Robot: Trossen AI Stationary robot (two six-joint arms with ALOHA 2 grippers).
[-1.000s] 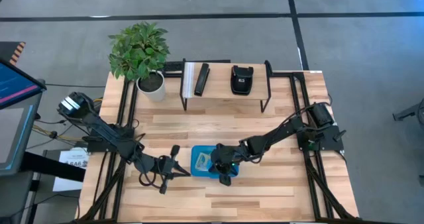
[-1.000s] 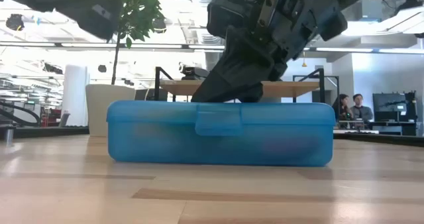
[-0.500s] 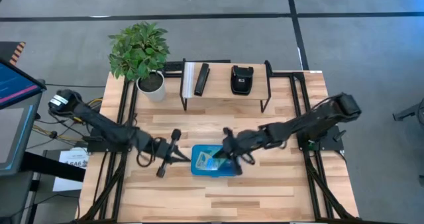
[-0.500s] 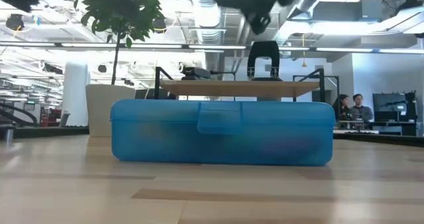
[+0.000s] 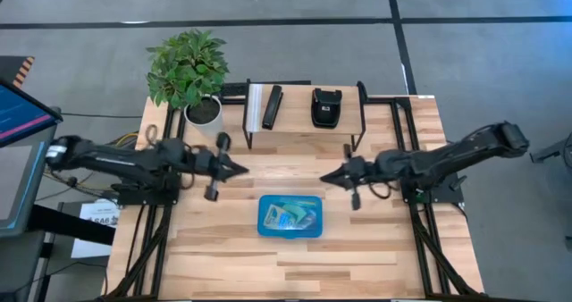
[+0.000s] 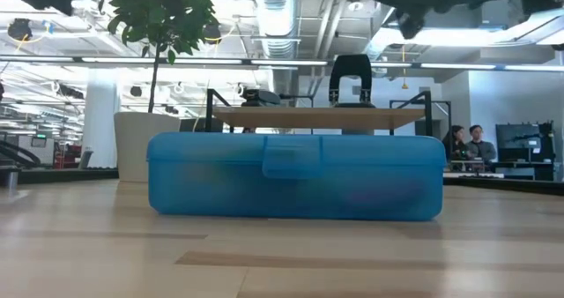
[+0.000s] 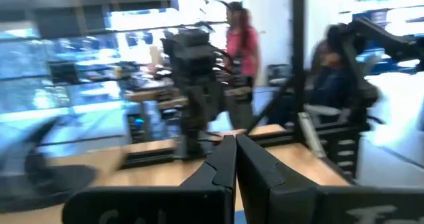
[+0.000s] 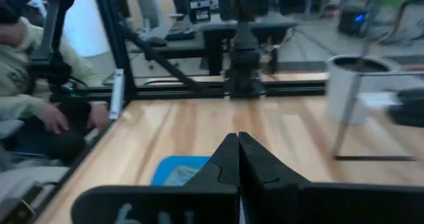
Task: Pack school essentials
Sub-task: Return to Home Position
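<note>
High view is showing both arms stretching out long and nearly level over the wooden table (image 5: 375,248), each reaching in from its own side toward the middle. The left gripper (image 5: 243,169) is hanging above the boards in front of the small shelf (image 5: 297,110), its tip pointing toward the right arm. The right gripper (image 5: 324,178) is facing it from the other side, and the two tips are well apart. Neither is touching anything. In the left wrist view the left arm's fingers (image 7: 218,166) are pressing flat together with nothing between them. The right wrist view is showing the right arm's fingers (image 8: 255,168) pinched together the same way, also empty.

The blue case (image 5: 265,223) is lying flat on the table, nearer the front edge than both grippers, between them and apart from each. Its lid is sitting down, and in the low view the front latch (image 6: 284,157) is lying flush against the wall. Through the translucent lid the school essentials (image 5: 290,215) are showing as green, pale and blue shapes inside, so some single items can be told apart.

On the shelf a black bar (image 5: 272,106) and a black pouch (image 5: 326,107) are lying side by side. A potted plant (image 5: 189,74) is standing at the table's far left corner, just beside the shelf. People are sitting in the room beyond the table
</note>
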